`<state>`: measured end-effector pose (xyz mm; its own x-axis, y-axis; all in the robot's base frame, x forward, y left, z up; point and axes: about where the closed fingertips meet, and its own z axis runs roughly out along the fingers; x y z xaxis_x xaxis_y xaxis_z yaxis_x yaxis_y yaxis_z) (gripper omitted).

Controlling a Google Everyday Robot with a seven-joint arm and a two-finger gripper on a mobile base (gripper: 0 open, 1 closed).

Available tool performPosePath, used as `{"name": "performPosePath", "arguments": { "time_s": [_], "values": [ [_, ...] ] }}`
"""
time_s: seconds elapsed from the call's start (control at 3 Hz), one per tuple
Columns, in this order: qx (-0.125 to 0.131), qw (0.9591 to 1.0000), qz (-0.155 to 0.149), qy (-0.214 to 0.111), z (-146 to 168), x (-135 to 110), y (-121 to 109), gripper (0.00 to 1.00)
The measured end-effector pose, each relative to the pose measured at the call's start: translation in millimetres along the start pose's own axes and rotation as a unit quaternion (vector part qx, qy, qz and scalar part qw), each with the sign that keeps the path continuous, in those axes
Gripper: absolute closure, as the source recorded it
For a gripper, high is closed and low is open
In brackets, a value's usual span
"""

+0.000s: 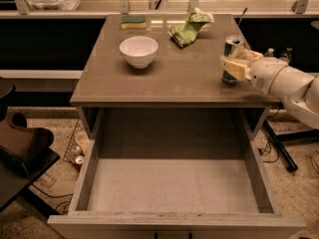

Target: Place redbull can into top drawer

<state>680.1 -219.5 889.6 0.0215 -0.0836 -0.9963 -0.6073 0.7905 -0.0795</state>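
Note:
The redbull can (231, 54) stands upright near the right edge of the table top (174, 78); its silver top and blue side show. My gripper (236, 63) reaches in from the right and is closing on the can, with one pale finger (232, 67) across its front. The can's base is at or just above the table surface. The top drawer (172, 185) is pulled fully open below the table's front edge, with a pale bare floor and low side walls.
A white bowl (138, 51) sits left of centre on the table. A green-yellow sponge (133, 22) and a crumpled green bag (190, 27) lie at the back. A dark chair (22, 148) stands at the left and small cans (77, 156) lie on the floor.

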Motion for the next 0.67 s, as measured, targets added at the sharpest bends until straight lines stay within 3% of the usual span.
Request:
{"name": "performPosePath", "arguments": {
  "time_s": [0.33, 0.67],
  "values": [
    [-0.003, 1.0000, -0.001, 0.000, 3.4, -2.2, 2.6, 1.00],
    [-0.012, 0.9999, -0.010, 0.002, 12.9, -16.0, 6.4, 1.00]
  ]
}}
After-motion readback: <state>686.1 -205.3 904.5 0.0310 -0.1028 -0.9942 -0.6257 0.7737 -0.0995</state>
